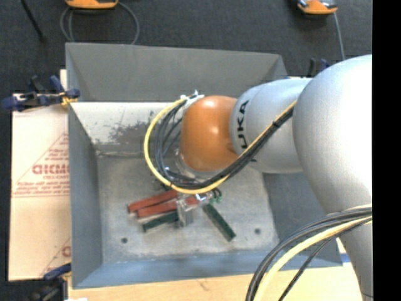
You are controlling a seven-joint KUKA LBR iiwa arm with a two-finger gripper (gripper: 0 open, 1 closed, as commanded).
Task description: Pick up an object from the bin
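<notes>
Red stick (150, 204) lying left-right, hand (186, 213) at right end

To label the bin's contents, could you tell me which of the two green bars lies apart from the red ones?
The green bar right of the gripper; the other green bar lies against the red bars.

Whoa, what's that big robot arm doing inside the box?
The robot arm reaches down into the grey bin to pick something out. Its gripper sits low by the bin floor, right at a reddish strip and a dark green strip. Another green stick lies just beside them. I can't tell if it has grabbed anything.
</notes>
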